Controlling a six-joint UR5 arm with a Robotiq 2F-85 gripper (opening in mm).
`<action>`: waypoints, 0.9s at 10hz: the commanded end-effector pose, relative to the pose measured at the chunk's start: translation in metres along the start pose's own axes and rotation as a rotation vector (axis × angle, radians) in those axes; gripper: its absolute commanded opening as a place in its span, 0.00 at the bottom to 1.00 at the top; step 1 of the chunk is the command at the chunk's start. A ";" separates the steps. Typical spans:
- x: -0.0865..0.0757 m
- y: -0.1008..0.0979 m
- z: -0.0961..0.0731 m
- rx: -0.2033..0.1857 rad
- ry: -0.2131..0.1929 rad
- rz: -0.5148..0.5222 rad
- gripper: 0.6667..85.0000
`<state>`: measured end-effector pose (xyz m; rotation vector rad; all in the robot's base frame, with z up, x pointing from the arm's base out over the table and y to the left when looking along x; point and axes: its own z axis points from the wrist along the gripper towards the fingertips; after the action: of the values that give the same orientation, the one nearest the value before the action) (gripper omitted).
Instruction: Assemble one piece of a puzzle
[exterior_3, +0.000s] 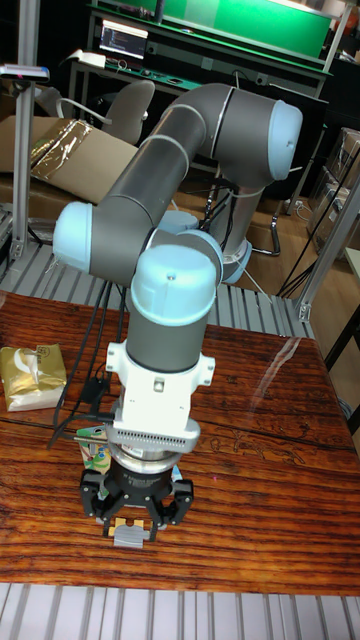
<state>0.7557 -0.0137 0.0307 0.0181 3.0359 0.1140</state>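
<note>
Counting things up, there was just one arm, one gripper and one puzzle piece I could actually spot, plus one yellowish packet sitting well off to the side on the wooden table. The gripper pointed straight down near the front edge of the table, and its two fingers looked open, apart on either side of the small grey piece, which sat right at the tabletop between the fingertips. Honestly couldn't tell if the piece was touching the wood or hanging just above it. The wrist blocked most of what was underneath, though something green and yellow peeked out behind the gripper, too hidden to identify. No clear puzzle board was visible from this angle.
</note>
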 end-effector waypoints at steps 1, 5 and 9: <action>-0.007 0.001 0.011 -0.008 -0.017 0.005 0.66; 0.009 -0.001 0.014 -0.035 0.001 0.048 0.67; 0.018 0.000 0.022 -0.034 -0.004 0.074 0.67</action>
<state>0.7448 -0.0138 0.0114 0.0860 3.0347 0.1545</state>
